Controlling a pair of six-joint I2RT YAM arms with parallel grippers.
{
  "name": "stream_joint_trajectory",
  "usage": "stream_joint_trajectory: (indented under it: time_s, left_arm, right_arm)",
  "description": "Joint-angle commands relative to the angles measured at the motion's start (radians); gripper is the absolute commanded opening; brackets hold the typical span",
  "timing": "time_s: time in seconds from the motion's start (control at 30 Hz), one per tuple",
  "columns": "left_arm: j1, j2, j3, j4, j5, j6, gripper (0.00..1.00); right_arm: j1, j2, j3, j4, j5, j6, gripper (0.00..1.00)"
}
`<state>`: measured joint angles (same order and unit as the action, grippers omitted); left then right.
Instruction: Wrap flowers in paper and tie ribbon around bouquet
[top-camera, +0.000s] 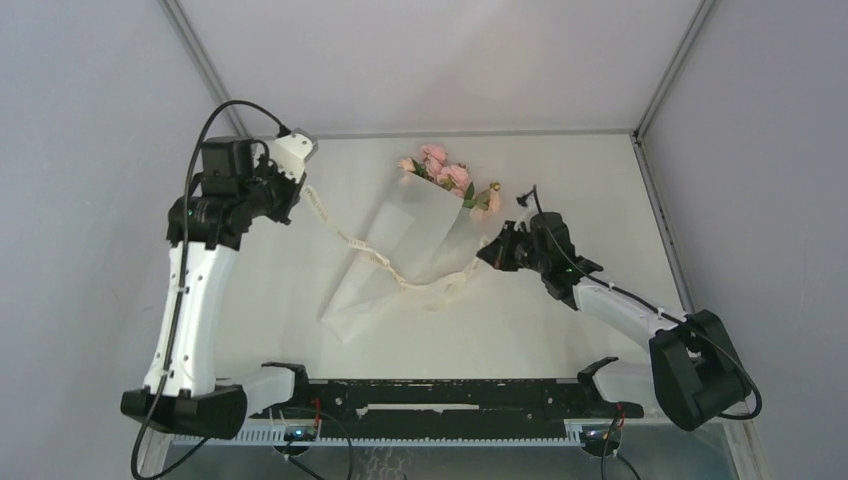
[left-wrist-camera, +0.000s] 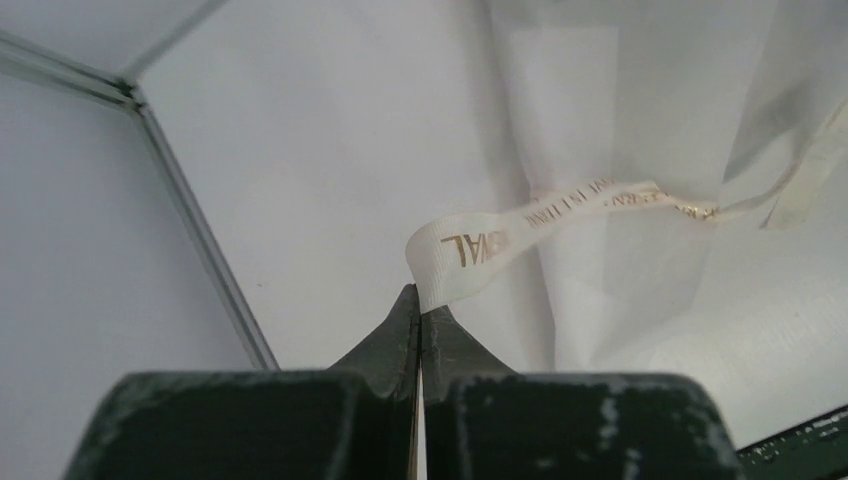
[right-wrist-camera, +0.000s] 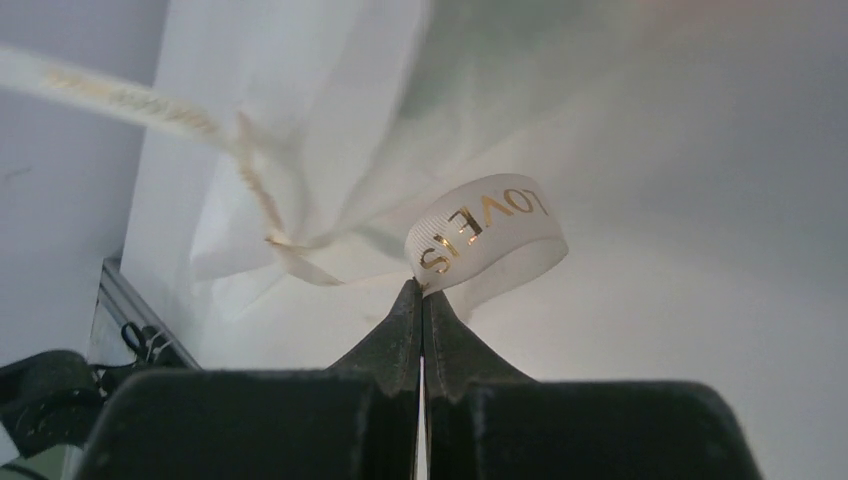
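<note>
Overhead, I see the bouquet (top-camera: 405, 245) lying slantwise mid-table, its narrow tail towards the table's (top-camera: 570, 180) near-left. The flowers (top-camera: 445, 172) sit in the mouth of the paper (top-camera: 385, 270) cone, towards the far edge. The ribbon (top-camera: 345, 238) crosses the cone's lower part, running from the left gripper (top-camera: 298, 190) by the far-left corner to the right gripper (top-camera: 490, 255) just right of the cone.

The wrist views show the grips most clearly. On the left one, the jaws are clenched on one ribbon end, gold lettering readable. On the right one, the jaws are clamped on the other end. Both also show the ribbon twisted thin where it meets the paper.
</note>
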<state>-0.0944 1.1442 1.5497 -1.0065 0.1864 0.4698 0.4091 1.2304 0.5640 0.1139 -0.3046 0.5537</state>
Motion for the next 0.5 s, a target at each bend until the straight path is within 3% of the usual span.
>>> stream_joint_trajectory:
  time_s: [0.0, 0.23, 0.47]
  left_arm:
    - [-0.026, 0.006, -0.022, 0.048, 0.075, -0.040, 0.00]
    - [-0.170, 0.045, 0.003, 0.086, 0.122, -0.129, 0.00]
    - [-0.261, 0.069, 0.067, 0.062, 0.168, -0.166, 0.00]
  right_arm:
    - [0.143, 0.034, 0.153, 0.101, 0.044, -0.077, 0.00]
    - [0.406, 0.064, 0.358, 0.087, 0.229, -0.282, 0.00]
    - [0.438, 0.078, 0.441, 0.082, 0.244, -0.310, 0.00]
